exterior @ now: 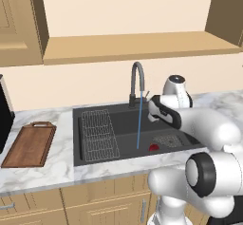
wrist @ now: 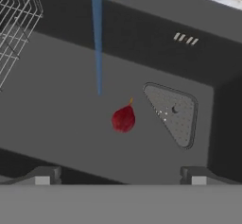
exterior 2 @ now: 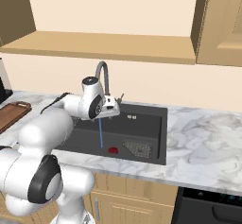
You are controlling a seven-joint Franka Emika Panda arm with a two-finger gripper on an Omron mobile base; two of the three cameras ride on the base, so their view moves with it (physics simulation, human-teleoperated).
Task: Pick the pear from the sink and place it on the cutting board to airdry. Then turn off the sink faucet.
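Note:
The pear (wrist: 124, 118), small and dark red, lies on the floor of the dark grey sink (wrist: 56, 100) beside the drain grate (wrist: 174, 113). It also shows as a pear (exterior: 154, 147) (exterior 2: 113, 150) near the basin's front. My gripper (wrist: 122, 176) hangs open above the sink (exterior: 78, 124), with the pear below and between its fingertips, untouched. The hand (exterior: 159, 112) (exterior 2: 106, 109) hovers by the sink faucet (exterior: 136, 79) (exterior 2: 101, 72), which runs a blue water stream (exterior: 139, 124). The brown cutting board (exterior: 31, 145) (exterior 2: 9, 114) lies on the counter left of the sink.
A wire rack (exterior: 98, 134) (wrist: 14, 20) covers the basin's left part. A dark appliance (exterior: 4, 115) stands at the far left next to the board. Marble counter (exterior 2: 203, 133) stretches right of the sink, with a dark dishwasher front (exterior 2: 212, 209) below.

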